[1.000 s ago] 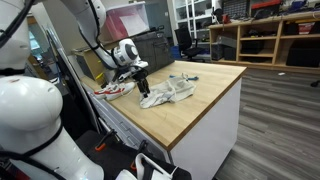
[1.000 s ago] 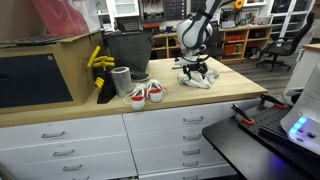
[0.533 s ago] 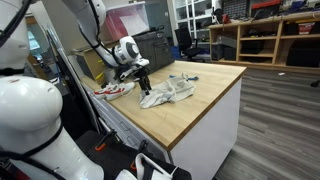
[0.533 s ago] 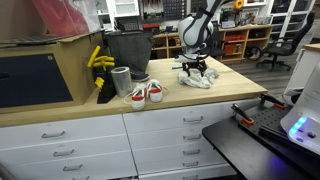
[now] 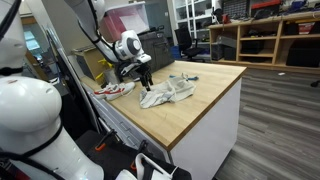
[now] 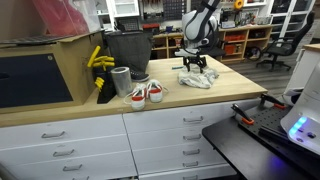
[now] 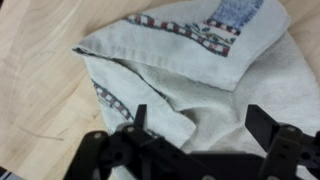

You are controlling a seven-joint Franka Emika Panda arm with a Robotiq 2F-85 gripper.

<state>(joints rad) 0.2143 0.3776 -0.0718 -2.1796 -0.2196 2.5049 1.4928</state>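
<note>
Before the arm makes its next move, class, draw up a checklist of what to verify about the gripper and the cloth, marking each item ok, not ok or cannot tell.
1. Gripper open: ok. Its jaws stand wide apart in the wrist view.
2. Gripper empty: ok. Nothing sits between the jaws.
3. Gripper lined up over the cloth: ok. The cloth fills the wrist view beneath the jaws.
4. Cloth lying flat on the countertop: not ok. It is crumpled and folded over itself.
5. Sneakers apart from the cloth: ok. A bare strip of countertop shows between them in an exterior view.
6. Fingertips off the cloth: cannot tell from these angles.
</note>
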